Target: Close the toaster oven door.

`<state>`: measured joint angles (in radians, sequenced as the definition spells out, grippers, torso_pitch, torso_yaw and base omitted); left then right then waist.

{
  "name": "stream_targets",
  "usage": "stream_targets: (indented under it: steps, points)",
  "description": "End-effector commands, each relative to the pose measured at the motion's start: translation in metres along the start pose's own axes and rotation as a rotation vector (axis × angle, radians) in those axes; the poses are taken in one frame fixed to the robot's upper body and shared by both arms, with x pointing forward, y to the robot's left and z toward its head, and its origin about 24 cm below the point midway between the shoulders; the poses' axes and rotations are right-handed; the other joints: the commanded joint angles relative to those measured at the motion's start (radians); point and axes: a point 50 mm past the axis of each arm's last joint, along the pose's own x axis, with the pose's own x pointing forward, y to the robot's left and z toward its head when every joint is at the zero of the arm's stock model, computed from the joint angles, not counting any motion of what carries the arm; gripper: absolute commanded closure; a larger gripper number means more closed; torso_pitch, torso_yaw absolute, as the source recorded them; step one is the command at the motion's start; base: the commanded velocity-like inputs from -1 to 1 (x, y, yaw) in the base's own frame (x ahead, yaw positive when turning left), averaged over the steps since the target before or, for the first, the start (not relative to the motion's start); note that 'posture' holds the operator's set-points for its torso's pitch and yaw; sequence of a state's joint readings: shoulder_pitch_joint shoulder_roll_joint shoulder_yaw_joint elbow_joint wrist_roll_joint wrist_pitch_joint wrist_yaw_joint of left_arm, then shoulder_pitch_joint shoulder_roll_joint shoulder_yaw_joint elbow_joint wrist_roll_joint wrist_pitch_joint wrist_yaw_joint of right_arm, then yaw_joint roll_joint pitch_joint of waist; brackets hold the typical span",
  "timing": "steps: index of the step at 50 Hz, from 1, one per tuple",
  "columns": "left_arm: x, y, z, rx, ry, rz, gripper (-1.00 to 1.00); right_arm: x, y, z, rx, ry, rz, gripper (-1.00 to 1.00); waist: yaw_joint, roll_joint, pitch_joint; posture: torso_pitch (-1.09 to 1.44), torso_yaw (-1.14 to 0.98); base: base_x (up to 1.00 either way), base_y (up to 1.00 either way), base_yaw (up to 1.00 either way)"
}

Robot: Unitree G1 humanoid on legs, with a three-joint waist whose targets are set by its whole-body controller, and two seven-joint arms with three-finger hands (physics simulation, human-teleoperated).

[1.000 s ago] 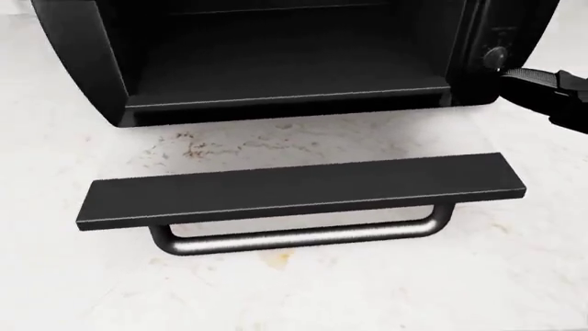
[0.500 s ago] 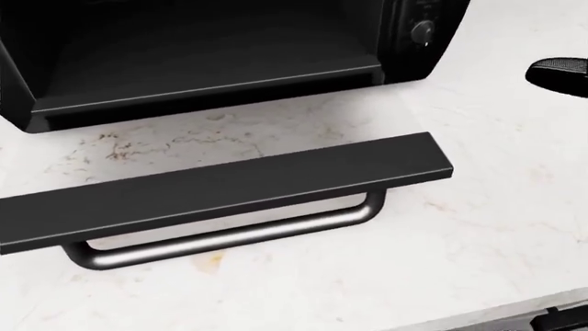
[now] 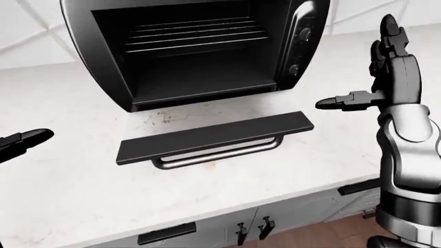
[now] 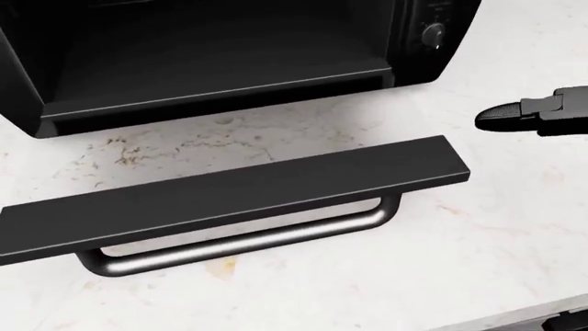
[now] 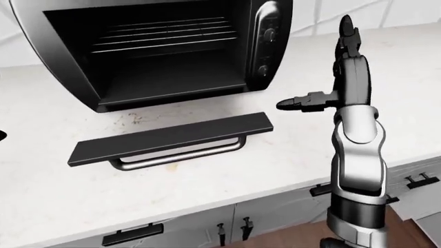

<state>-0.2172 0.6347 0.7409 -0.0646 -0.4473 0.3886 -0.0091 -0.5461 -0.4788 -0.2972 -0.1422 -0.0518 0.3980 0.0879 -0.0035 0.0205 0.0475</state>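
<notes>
The black toaster oven (image 3: 193,51) stands on the white counter, its cavity and racks showing. Its door (image 3: 213,137) hangs open, lying flat and low over the counter, with the metal bar handle (image 3: 217,154) under its near edge. The door also fills the head view (image 4: 229,196). My right hand (image 3: 368,70) is open and empty, raised upright to the right of the door and apart from it. Its thumb (image 4: 515,114) points left toward the oven's knob side. My left hand (image 3: 24,140) shows only at the left edge, fingers stretched out, well left of the door.
The white marble counter (image 3: 289,170) ends at an edge near the bottom of the eye views. Grey cabinet fronts with black handles (image 3: 165,233) lie below it. A white tiled wall (image 3: 27,31) stands behind the oven. Oven knobs (image 3: 303,33) sit on its right panel.
The camera has shifted, so the oven and door slid slightly right in the head view. My right hand's thumb has come further in from the right edge toward the oven. The door has not moved.
</notes>
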Motion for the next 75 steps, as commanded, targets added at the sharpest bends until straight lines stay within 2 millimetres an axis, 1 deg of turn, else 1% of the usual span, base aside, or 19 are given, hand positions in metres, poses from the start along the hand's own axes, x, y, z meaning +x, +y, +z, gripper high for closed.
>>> stream_targets:
  steps: [1, 15, 21, 26, 39, 52, 63, 70, 75]
  points:
    - [0.002, 0.002, 0.021, 0.013, -0.097, 0.003, -1.0, 0.001, -0.007, 0.022, -0.031, -0.107, -0.02, -1.0, -0.001, 0.004, -0.024, 0.0, 0.0, 0.0, 0.0, 0.0]
    - [0.002, 0.004, 0.024, 0.012, -0.098, 0.007, -1.0, 0.004, 0.0, 0.019, -0.062, -0.112, 0.014, -1.0, -0.003, 0.011, -0.024, 0.0, 0.0, 0.0, 0.0, 0.0]
    - [0.002, 0.003, 0.024, 0.012, -0.097, 0.006, -1.0, 0.003, 0.003, 0.018, -0.055, -0.105, 0.032, -1.0, -0.003, 0.012, -0.024, 0.0, 0.0, 0.0, 0.0, 0.0]
    - [0.002, 0.004, 0.024, 0.01, -0.098, 0.006, -1.0, 0.001, 0.005, 0.021, -0.052, -0.112, 0.049, -1.0, -0.002, 0.013, -0.024, 0.0, 0.0, 0.0, 0.0, 0.0]
    - [0.002, 0.005, 0.025, 0.009, -0.099, 0.008, -1.0, -0.004, 0.015, 0.019, -0.073, -0.125, 0.105, -1.0, -0.003, 0.013, -0.026, 0.0, 0.0, 0.0, 0.0, 0.0]
    - [0.002, 0.006, 0.025, 0.008, -0.1, 0.01, -1.0, -0.004, 0.02, 0.02, -0.097, -0.151, 0.103, -1.0, -0.003, 0.015, -0.028, 0.0, 0.0, 0.0, 0.0, 0.0]
    - [0.002, 0.006, 0.025, 0.008, -0.099, 0.01, -1.0, -0.006, 0.028, 0.013, -0.14, -0.162, 0.113, -1.0, -0.004, 0.017, -0.029, 0.0, 0.0, 0.0, 0.0, 0.0]
    - [0.002, 0.007, 0.026, 0.007, -0.099, 0.012, -1.0, -0.006, 0.038, 0.011, -0.127, -0.16, 0.131, -1.0, -0.005, 0.019, -0.03, 0.0, 0.0, 0.0, 0.0, 0.0]
    - [0.002, 0.007, 0.026, 0.006, -0.099, 0.013, -1.0, -0.01, 0.056, 0.01, -0.115, -0.17, 0.17, -1.0, -0.006, 0.021, -0.03, 0.0, 0.0, 0.0, 0.0, 0.0]
